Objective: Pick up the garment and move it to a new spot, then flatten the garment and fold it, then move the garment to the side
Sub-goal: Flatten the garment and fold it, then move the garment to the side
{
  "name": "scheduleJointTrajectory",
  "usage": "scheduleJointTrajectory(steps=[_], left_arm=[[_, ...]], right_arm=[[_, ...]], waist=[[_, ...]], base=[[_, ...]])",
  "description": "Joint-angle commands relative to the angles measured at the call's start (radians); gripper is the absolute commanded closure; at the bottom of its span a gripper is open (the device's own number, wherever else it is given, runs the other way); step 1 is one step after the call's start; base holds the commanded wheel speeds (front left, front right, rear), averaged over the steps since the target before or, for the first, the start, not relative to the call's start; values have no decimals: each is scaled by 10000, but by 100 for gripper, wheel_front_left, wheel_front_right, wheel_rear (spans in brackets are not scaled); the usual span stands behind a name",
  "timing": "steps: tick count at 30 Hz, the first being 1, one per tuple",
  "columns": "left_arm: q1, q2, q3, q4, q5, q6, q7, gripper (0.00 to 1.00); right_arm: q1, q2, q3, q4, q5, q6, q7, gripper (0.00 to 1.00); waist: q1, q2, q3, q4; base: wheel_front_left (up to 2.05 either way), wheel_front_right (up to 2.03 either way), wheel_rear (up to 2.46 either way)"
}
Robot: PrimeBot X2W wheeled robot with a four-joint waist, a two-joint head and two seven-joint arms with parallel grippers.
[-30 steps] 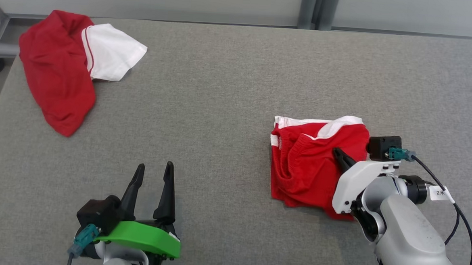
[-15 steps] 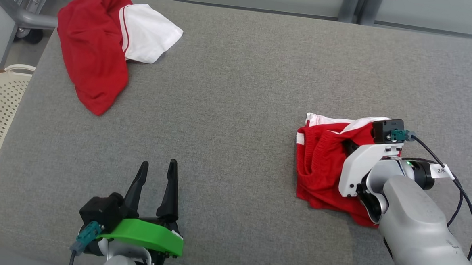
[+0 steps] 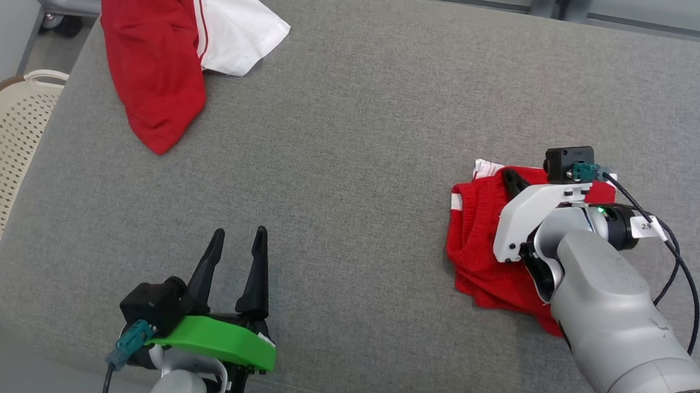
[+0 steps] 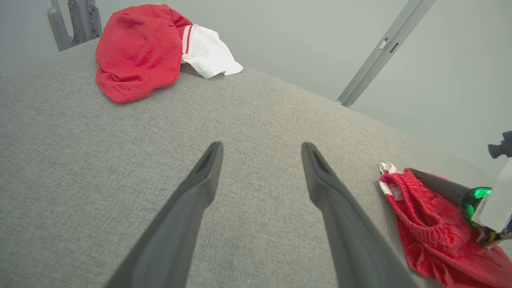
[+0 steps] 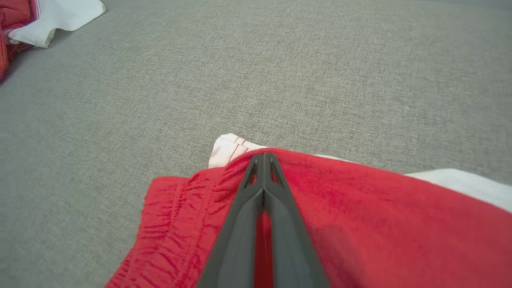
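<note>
the red shorts (image 3: pixel 479 251) lie in a compact folded bundle on the right part of the grey padded surface (image 3: pixel 353 131). the elastic waistband faces the middle and a bit of white trim shows at the far edge. the right gripper (image 3: pixel 511 180) is clenched, its two dark fingers pressed tip to tip and laid across the top of the bundle, with the tips at its far edge. in the right wrist view the top layer's edge shows caught at the tips, so this looks like a grasp, not a press or a push. the left gripper (image 3: pixel 239 232) is spread wide and empty near the front edge of the surface, well apart from the shorts.

judging by the neat doubled-over bundle, picking up and flattening look done, and folding is still going on. the step in hand seems to be drawing the top red layer over the far edge. what is left is to finish that move and lift the fingers off without upsetting the folds, then move the bundle to the side.

a crumpled red and white jersey (image 3: pixel 153 60) sits unfolded at the far left corner, and a cream perforated basket (image 3: pixel 5 142) stands just beside the surface's left edge.
</note>
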Motion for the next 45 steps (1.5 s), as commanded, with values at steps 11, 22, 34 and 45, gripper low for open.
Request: scheduleJointTrajectory(steps=[11, 22, 34, 45], left_arm=[[6, 9, 259, -43, 127, 86, -6, 0], [333, 11, 414, -165, 335, 66, -3, 0], [644, 67, 469, -234, 399, 157, -2, 0], [877, 190, 518, -285, 304, 239, -2, 0]], right_arm=[[-426, 183, 724, 53, 418, 3, -965, 100], [325, -402, 668, -1403, 1077, 3, -1501, 100], [2880, -827, -540, -3938, 1021, 4, -1508, 0], [4617, -732, -923, -5271, 1036, 4, -1098, 0]], waist=[[0, -1, -169, -462], [0, -1, -832, -1425], [0, -1, -1233, -2261], [0, -1, -1480, -2616]], base=[[0, 0, 0], [0, 0, 0], [0, 0, 0], [0, 0, 0]])
